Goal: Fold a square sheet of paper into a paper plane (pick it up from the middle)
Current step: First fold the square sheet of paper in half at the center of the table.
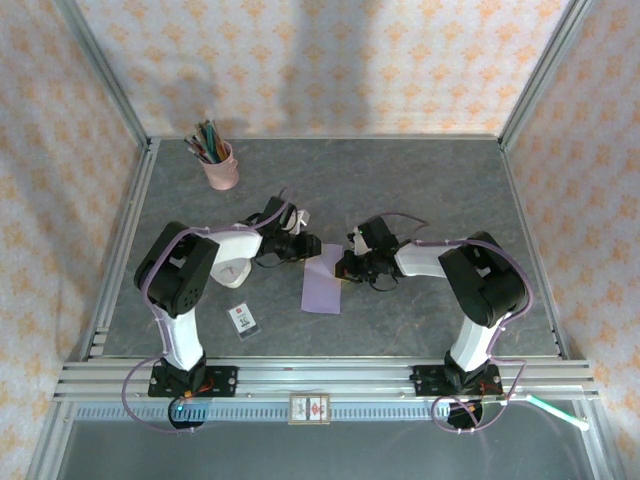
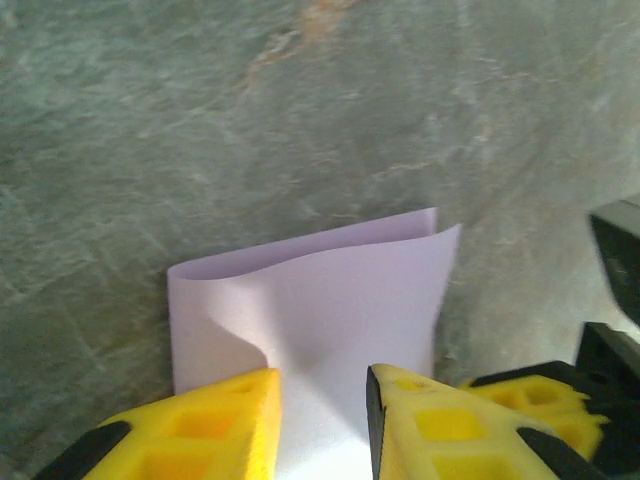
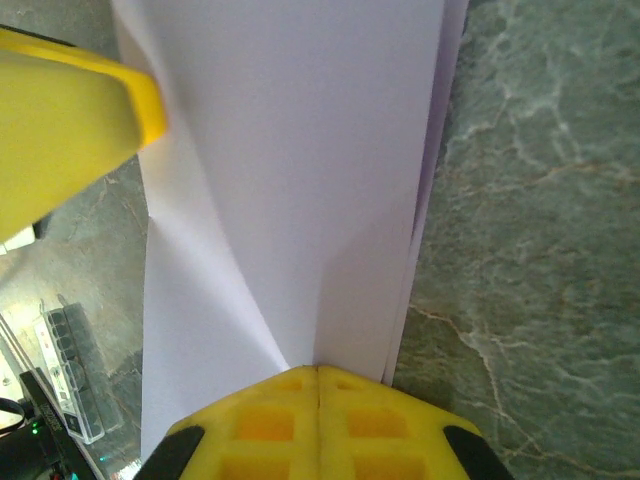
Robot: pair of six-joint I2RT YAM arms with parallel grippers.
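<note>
Grey stone-patterned bench (image 1: pixel 430 190) within papered walls. The square sheet of paper (image 1: pixel 322 282), doubled into a narrow rectangle, sits mid-bench between the two arms. Right gripper (image 3: pixel 318 372): fingers closed, seemingly pinching the sheet's edge, from which wrinkles radiate. Left gripper (image 2: pixel 322 385): fingers partly apart, over the sheet's left edge, clamping nothing. For a clean crease, the two layers, which gape slightly, probably need aligning before pressure is applied. Pink cup (image 1: pixel 222 175), far left, holds upright pens (image 1: pixel 207 138). A small white card (image 1: pixel 243 319) lies apart.
</note>
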